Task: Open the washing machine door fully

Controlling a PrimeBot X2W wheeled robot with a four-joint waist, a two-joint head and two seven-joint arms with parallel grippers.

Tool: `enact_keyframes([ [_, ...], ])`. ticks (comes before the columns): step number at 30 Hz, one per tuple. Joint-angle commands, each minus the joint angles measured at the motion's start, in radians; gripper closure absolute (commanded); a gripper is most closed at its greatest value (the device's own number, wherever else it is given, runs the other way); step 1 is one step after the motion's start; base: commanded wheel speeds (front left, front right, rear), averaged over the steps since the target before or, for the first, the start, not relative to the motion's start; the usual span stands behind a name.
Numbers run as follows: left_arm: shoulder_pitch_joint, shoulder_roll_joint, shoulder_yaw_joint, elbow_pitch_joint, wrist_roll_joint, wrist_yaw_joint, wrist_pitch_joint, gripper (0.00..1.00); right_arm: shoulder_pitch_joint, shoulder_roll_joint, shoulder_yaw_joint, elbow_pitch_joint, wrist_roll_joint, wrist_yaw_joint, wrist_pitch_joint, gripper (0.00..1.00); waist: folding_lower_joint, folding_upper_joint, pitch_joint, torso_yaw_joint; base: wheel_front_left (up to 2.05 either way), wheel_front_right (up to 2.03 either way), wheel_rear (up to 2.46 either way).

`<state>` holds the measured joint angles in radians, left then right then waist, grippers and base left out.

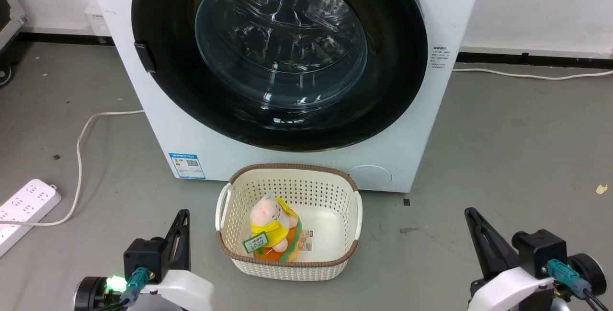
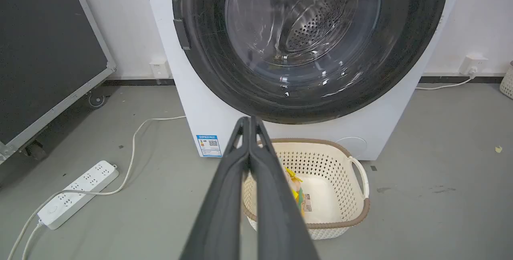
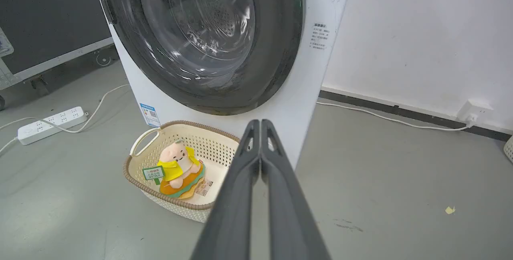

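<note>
Filling the head view from 10 to 2 o'clock, the door (image 1: 280, 52) sits closed against the washer (image 1: 158, 133). At 6 o'clock stands a basket (image 1: 292, 166) with a toy (image 1: 270, 227) inside. Left tool (image 1: 182, 220) at 7 o'clock and right tool (image 1: 474, 217) at 5 o'clock are pinched together, empty, well apart from the door

grey floor (image 1: 503, 157), washing machine (image 1: 191, 138), cream basket (image 1: 287, 270), power strip (image 1: 24, 205)

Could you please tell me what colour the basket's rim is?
Brown, around the cream basket; clearest in the head view.
</note>
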<state>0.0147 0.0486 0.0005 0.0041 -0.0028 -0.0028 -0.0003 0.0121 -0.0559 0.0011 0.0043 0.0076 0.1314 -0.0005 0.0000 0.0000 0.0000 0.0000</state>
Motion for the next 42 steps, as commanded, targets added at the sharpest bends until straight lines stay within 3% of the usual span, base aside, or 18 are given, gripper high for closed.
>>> enact_keyframes([
  [1,-0.015,0.002,0.000,-0.004,0.003,0.003,0.000,1.00,-0.012,0.006,-0.001,-0.004,-0.008,-0.001,0.000,1.00,0.0000,0.0000,0.000,0.000,0.00,0.00,0.00],
  [39,0.000,0.000,-0.001,0.000,0.000,0.000,0.000,1.00,0.000,0.000,0.000,0.000,0.001,0.000,0.000,1.00,0.0000,0.0000,0.000,0.000,0.00,0.00,0.00],
  [40,0.001,0.000,0.000,0.000,0.000,0.000,-0.001,0.00,0.000,0.000,0.000,0.000,0.001,0.000,-0.001,0.00,0.0000,0.0000,0.000,0.000,0.00,0.00,0.00],
  [42,0.001,0.000,-0.001,0.001,0.000,0.000,-0.001,0.00,0.000,0.000,0.000,0.001,0.001,0.000,-0.001,0.00,0.0000,0.0000,0.000,0.000,0.00,0.00,0.00],
])
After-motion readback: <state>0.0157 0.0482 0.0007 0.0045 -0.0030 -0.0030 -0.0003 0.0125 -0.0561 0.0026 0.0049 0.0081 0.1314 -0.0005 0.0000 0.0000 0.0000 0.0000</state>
